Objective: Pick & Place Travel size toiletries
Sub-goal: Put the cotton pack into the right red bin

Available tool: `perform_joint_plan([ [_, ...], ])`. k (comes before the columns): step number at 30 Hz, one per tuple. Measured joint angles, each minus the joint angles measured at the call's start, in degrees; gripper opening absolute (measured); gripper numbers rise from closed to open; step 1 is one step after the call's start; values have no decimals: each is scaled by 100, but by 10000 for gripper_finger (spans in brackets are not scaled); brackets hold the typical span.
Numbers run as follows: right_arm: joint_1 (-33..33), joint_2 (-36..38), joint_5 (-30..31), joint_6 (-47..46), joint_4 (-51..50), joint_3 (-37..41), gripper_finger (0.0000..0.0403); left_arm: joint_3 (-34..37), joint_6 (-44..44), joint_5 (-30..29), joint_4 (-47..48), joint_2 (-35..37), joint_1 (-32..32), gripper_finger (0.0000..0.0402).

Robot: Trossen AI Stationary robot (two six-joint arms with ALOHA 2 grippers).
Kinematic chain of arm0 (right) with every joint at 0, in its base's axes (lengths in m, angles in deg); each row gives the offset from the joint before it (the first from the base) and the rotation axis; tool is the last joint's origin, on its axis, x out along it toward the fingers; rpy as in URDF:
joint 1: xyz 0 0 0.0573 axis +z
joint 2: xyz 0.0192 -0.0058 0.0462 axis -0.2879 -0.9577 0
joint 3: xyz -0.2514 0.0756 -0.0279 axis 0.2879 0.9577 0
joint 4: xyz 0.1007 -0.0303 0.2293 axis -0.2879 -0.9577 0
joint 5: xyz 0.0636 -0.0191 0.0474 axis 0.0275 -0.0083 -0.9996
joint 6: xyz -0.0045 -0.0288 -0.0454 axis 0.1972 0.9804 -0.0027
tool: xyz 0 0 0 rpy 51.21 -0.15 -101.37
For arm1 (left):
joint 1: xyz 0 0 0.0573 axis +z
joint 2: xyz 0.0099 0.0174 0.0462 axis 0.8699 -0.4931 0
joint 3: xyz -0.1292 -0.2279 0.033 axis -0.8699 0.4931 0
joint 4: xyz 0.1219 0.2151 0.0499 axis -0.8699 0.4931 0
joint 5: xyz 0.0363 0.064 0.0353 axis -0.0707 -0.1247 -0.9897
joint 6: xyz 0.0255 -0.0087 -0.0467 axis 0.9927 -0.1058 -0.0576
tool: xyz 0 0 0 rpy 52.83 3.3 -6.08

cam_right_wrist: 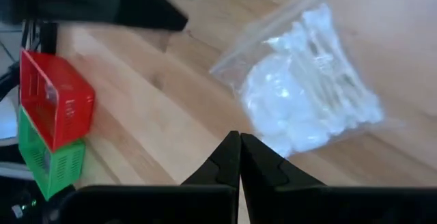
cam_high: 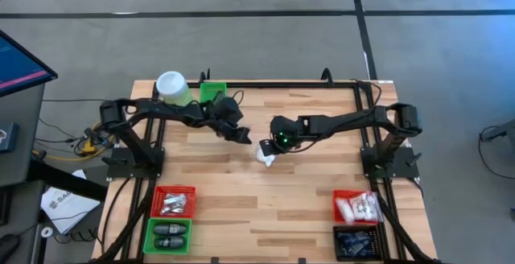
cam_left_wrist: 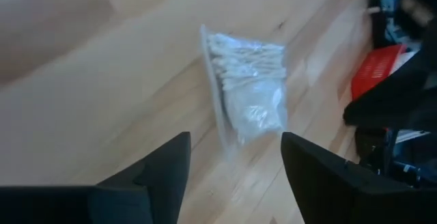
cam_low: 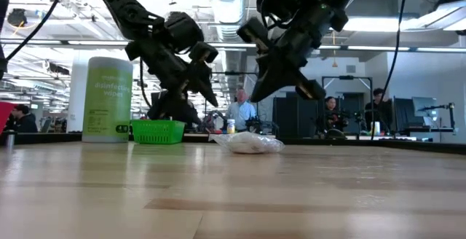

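Observation:
A clear plastic sachet of white cotton swabs and pads (cam_high: 265, 155) lies flat on the wooden table near its middle, also seen in the low view (cam_low: 247, 143). My left gripper (cam_high: 243, 135) hovers open just to the sachet's left and far side, above the table (cam_low: 210, 95). In its wrist view the sachet (cam_left_wrist: 249, 91) lies ahead of the open fingers (cam_left_wrist: 235, 176). My right gripper (cam_high: 272, 145) hangs shut just above the sachet's right side (cam_low: 257, 95). Its wrist view shows the sachet (cam_right_wrist: 307, 94) beyond the closed fingertips (cam_right_wrist: 239, 157).
A red bin (cam_high: 173, 201) of silvery items and a green bin (cam_high: 167, 236) of black ovals sit at the near left. A red bin (cam_high: 356, 208) of white sachets and a black bin (cam_high: 358, 242) sit at the near right. A green canister (cam_high: 173, 88) and small green bin (cam_high: 212, 93) stand far left.

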Motion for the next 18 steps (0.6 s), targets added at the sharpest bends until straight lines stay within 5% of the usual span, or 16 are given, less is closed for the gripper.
perform_joint_plan([
  [8, -41, -157, 107, -118, -502, 20, 0, 0, -273, -23, -81, -334, -116, 179],
  [18, 66, -404, 160, -265, -648, 7, 0, -4, 67, -284, -79, -605, -251, 17],
])
